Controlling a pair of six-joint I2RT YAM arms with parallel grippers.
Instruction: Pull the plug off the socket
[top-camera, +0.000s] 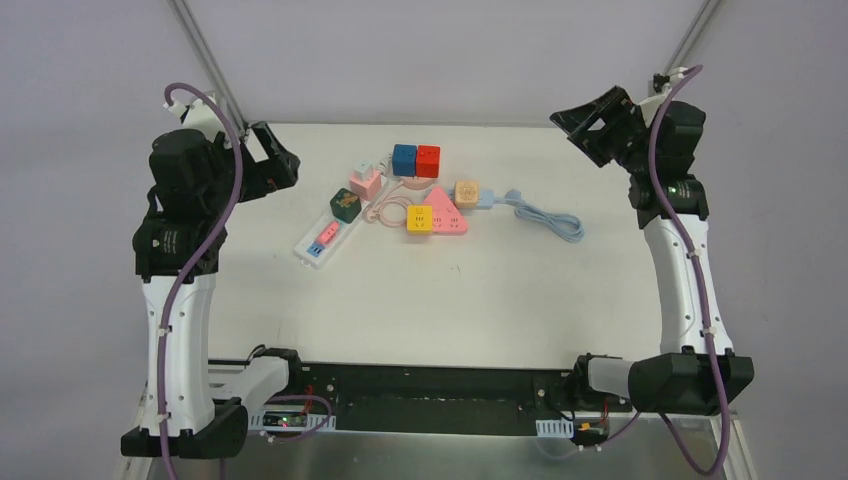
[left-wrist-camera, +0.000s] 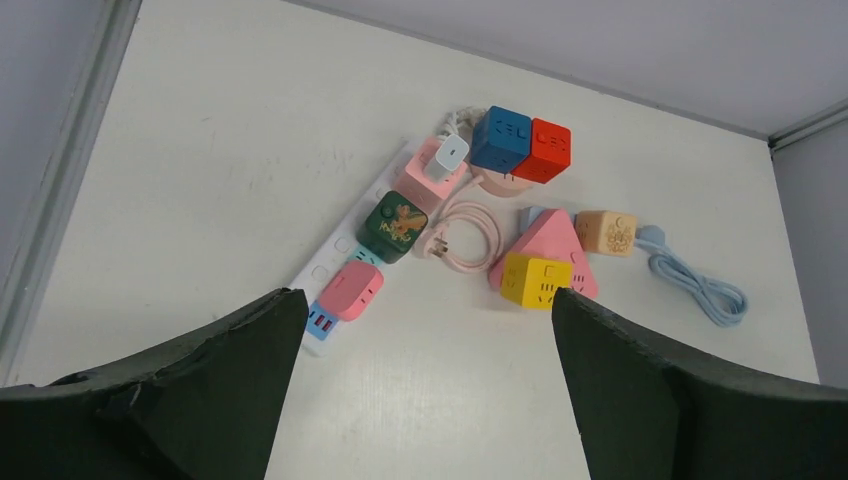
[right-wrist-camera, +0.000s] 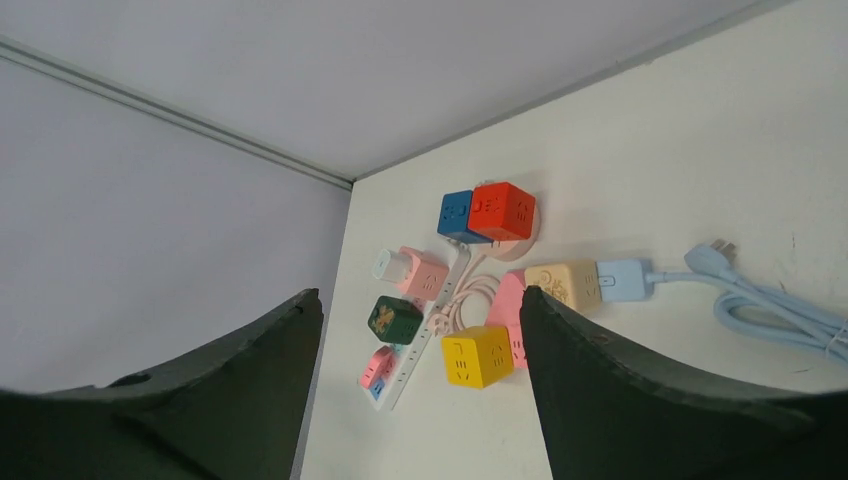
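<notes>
Both the left gripper (top-camera: 284, 160) and right gripper (top-camera: 585, 135) hang released; the pink plug (top-camera: 326, 236) sits at the near end of the strip (top-camera: 338, 222), which runs near-left to far-right, right of the nearer left gripper

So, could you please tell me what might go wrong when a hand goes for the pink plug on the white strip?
Nothing visibly fixes the white power strip to the table, so it may lift with the pink plug unless the right hand pins it. The green cube adapter sits close beside that plug, so the open left hand could knock it. The coiled pink cord nearby might snag.
</notes>
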